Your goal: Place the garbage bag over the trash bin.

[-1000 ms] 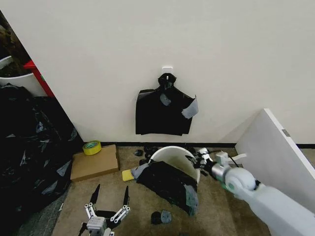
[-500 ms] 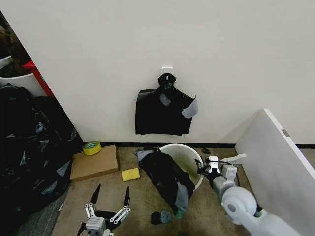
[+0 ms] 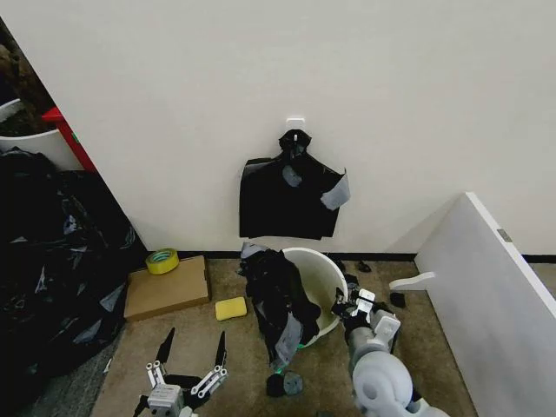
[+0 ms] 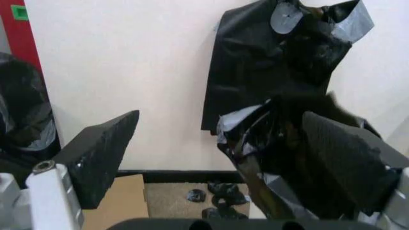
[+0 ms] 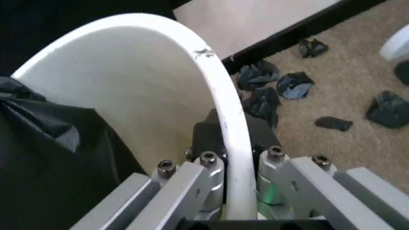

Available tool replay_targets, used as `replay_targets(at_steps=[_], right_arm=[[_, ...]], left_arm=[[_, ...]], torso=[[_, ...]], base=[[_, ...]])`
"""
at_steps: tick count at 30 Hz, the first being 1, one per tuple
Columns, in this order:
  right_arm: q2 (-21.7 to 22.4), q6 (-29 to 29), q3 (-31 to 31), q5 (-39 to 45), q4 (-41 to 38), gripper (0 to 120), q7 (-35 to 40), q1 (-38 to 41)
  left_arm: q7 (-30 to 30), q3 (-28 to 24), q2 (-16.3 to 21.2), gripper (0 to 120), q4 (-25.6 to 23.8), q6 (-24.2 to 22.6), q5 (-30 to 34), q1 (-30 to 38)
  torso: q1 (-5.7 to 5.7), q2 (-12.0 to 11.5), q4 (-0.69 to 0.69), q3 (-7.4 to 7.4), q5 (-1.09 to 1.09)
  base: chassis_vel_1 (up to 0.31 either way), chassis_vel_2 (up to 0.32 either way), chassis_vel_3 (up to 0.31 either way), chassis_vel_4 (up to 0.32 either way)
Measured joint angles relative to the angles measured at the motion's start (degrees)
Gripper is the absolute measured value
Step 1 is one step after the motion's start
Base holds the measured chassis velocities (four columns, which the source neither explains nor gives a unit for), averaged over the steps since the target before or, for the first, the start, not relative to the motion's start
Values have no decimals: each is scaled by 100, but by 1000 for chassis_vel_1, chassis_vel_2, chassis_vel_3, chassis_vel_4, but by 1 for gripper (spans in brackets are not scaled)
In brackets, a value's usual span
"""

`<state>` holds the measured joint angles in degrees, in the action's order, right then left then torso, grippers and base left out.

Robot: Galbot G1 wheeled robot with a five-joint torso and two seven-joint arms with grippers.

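The trash bin [image 3: 314,287] now tilts on the floor below the black bundle [image 3: 291,195] hanging on the wall, closer to that bundle than a second ago, when it sat lower and farther toward the white board [image 3: 491,295]. The right gripper [image 3: 356,306] is clamped on the bin's rim; the right wrist view shows one finger inside the white wall and one outside. Over the last second the right arm has dragged and tipped the bin leftward. The garbage bag [image 3: 278,300] has come along with it, draped over the rim on the side away from the gripper and hanging down the outside wall toward the floor. It covers only part of the mouth, so the bag looks far from fitted. The left gripper [image 3: 187,369] is held high, in front of the cardboard box [image 3: 167,287], fingers spread wide and holding nothing.
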<state>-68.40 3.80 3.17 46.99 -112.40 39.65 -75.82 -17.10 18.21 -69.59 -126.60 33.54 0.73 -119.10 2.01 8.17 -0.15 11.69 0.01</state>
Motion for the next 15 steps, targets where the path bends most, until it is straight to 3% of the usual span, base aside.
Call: replay_targets(at_steps=[15], right_arm=[[-512,-631,-229,-517,704,2,-101,-111]], left_arm=[[-11,-20,-26,100,58,0,-7,68]], torso=[[0,0,-1,0,1]], base=[[0,0,0,0]])
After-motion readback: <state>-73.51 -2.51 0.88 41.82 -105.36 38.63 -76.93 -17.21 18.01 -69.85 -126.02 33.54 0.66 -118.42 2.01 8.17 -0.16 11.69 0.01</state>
